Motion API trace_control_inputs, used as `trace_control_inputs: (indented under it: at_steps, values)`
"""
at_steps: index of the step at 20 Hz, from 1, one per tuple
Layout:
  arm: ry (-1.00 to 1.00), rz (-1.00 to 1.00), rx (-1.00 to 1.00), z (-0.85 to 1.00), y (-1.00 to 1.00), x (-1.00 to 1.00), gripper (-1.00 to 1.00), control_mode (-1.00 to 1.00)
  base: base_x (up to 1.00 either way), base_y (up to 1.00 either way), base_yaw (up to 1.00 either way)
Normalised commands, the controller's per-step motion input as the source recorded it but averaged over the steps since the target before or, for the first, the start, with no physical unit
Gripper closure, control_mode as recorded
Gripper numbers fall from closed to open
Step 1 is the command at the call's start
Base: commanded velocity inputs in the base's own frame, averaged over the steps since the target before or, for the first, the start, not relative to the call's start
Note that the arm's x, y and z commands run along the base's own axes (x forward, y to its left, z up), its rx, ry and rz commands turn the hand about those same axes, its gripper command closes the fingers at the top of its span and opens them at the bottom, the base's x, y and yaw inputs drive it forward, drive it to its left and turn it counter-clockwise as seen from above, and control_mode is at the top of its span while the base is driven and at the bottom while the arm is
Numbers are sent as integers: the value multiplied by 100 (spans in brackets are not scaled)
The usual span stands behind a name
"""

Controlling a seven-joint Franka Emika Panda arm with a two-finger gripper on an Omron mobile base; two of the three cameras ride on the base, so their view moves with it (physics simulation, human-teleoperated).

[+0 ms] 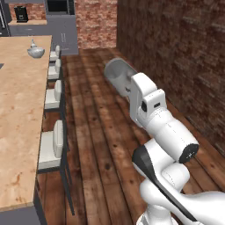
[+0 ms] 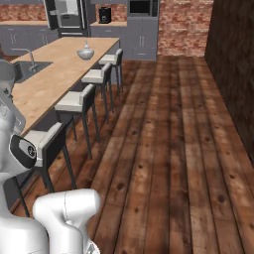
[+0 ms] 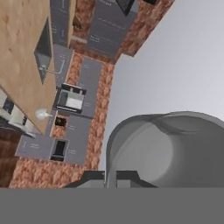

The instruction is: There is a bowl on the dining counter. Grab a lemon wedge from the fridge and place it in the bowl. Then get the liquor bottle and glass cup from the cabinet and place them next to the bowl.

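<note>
The claw was closed on a translucent grey glass cup (image 1: pixel 117 74), a smooth cylinder held tilted in the air over the wooden plank floor (image 1: pixel 94 132), well apart from the counter (image 1: pixel 19 110). On that long, light wood-grain counter, a rounded grey bowl (image 1: pixel 35 52) stood near the far end, beside the white-cushioned stools (image 1: pixel 52 147).

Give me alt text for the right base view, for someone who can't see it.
A long wooden dining counter runs away on the left, a bowl near its far end and four stools along its side. Plank floor fills the middle, a brick wall the right, and the fridge stands at the back.
</note>
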Motion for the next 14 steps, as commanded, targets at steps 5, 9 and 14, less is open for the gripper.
trace_control_inputs:
  at_steps: [5,9,14]
  values:
    - [0,0,0,0,0,0,100,100,91,-66,39]
    - [0,0,0,0,0,0,100,100,92,-68,39]
    - [0,0,0,0,0,0,100,100,90,-55,47]
